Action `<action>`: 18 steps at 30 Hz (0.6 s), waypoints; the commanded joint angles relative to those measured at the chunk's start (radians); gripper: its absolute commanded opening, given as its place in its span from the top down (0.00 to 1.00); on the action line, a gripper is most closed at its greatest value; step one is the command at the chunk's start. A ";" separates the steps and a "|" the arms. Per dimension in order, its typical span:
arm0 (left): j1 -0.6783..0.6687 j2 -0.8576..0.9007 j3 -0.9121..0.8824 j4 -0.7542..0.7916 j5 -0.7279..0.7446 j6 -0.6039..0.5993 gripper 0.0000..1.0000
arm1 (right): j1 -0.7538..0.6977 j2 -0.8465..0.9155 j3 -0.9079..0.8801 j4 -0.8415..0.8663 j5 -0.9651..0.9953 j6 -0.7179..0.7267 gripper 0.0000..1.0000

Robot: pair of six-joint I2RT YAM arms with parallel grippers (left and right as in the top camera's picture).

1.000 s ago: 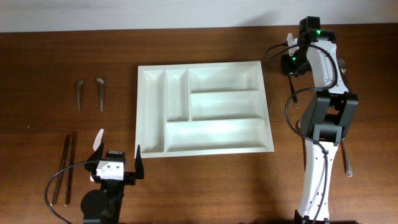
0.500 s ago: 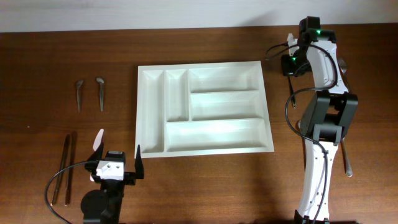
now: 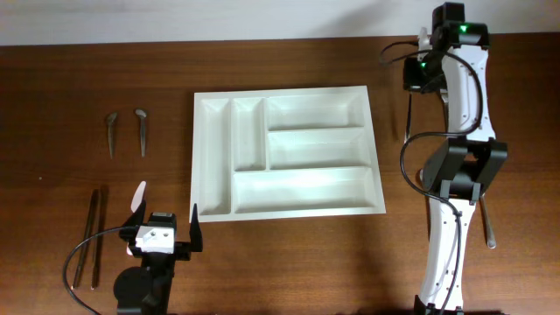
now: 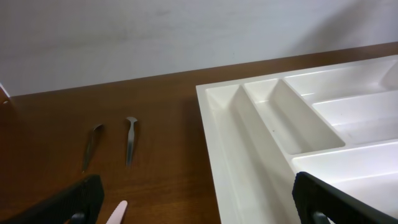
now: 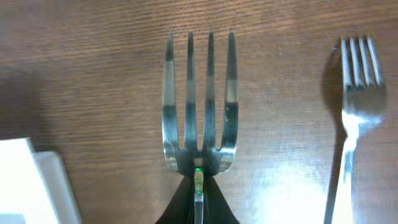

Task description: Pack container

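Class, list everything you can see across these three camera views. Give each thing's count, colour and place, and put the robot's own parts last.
tray: 1, white, table centre, all five compartments empty
spoons: 2, grey, side by side, left of tray
long thin utensils: 2, dark, front left, type unclear
held fork: 1, silver, far right corner
lying fork: 1, silver, on table beside held fork
handle: 1, silver, right of right arm, rest hidden
table: 1, brown wood
left end effector: 1, black, open, empty, front left
right end effector: 1, black, shut on held fork
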 commanded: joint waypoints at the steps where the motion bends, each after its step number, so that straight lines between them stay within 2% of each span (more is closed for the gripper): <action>1: 0.005 -0.007 -0.007 0.003 0.004 0.016 0.01 | 0.005 -0.001 0.084 -0.036 -0.043 0.084 0.96; 6: 0.005 -0.007 -0.007 0.003 0.004 0.016 0.01 | 0.005 -0.002 0.181 -0.096 -0.109 0.156 0.96; 13: 0.005 -0.007 -0.007 0.003 0.004 0.016 0.01 | 0.008 -0.004 0.262 -0.117 -0.293 0.389 0.96; 18: 0.005 -0.007 -0.007 0.003 0.004 0.016 0.01 | 0.043 -0.004 0.262 -0.115 -0.295 0.524 0.96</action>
